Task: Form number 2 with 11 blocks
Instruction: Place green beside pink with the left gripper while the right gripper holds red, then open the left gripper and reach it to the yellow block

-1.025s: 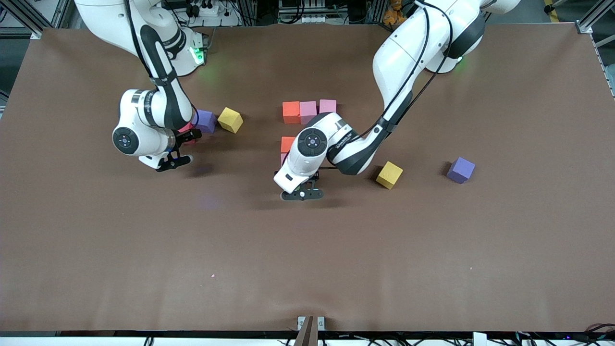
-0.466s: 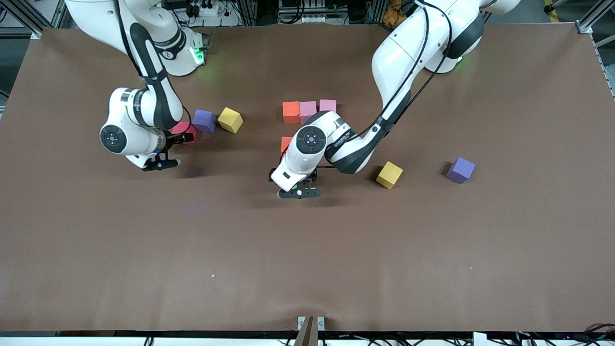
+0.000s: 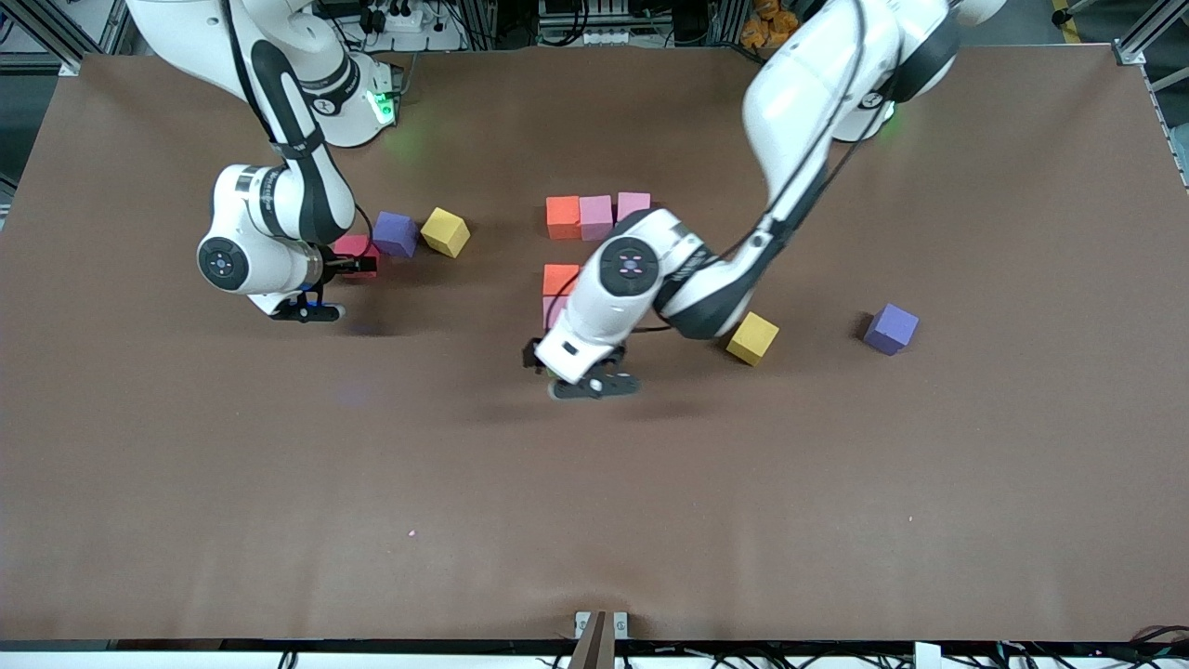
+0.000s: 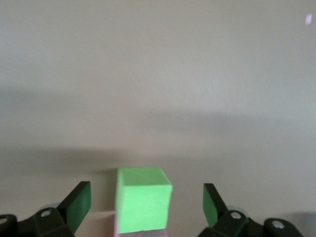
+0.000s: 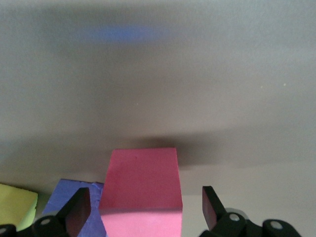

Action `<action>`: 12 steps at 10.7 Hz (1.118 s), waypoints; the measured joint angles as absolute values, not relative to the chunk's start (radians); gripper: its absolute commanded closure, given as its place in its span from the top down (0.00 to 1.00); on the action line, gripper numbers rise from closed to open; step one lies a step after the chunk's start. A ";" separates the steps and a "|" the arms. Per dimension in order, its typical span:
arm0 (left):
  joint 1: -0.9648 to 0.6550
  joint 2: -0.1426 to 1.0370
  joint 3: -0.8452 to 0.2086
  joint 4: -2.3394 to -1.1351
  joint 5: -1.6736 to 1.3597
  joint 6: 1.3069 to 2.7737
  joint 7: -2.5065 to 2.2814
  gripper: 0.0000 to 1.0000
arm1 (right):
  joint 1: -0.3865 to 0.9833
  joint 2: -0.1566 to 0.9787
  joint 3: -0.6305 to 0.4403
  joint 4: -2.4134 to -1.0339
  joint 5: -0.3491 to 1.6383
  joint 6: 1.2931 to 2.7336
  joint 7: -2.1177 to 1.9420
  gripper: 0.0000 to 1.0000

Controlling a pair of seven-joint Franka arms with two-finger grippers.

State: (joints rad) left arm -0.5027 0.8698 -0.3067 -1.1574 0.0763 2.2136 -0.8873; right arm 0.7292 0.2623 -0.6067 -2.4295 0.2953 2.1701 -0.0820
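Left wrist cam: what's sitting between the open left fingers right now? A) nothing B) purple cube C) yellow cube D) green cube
D: the left wrist view shows a green cube standing between the spread fingers of the left gripper, with a gap on each side, so it is not clamped.

Two purple cubes (image 3: 395, 232) (image 3: 891, 328), apparently well apart, on table (image 3: 594, 511).

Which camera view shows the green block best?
The left wrist view: the green block sits between the open jaws of the left gripper, unobstructed. In the front view the left arm hides it almost entirely. The right wrist view does not show it.
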 measured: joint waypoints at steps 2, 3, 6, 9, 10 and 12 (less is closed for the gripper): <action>-0.413 0.788 -0.306 -1.190 0.076 2.071 -0.868 1.00 | 0.731 0.247 -0.604 -2.468 0.294 2.228 -0.081 1.00; -0.369 0.749 -0.306 -1.228 0.076 2.035 -0.834 1.00 | 0.731 0.243 -0.602 -2.494 0.294 2.273 -0.080 1.00; -0.249 0.624 -0.305 -1.427 0.078 2.025 -0.649 1.00 | 0.733 0.241 -0.598 -2.528 0.293 2.324 -0.067 1.00; -0.187 0.497 -0.305 -1.686 0.078 2.134 -0.470 1.00 | 0.733 0.237 -0.596 -2.531 0.293 2.320 -0.062 1.00; -0.185 0.462 -0.305 -1.766 0.081 2.176 -0.455 1.00 | 0.733 0.234 -0.594 -2.532 0.293 2.308 -0.052 1.00; -0.185 0.418 -0.306 -1.866 0.118 2.209 -0.410 1.00 | 0.734 0.213 -0.571 -2.533 0.293 2.293 -0.006 1.00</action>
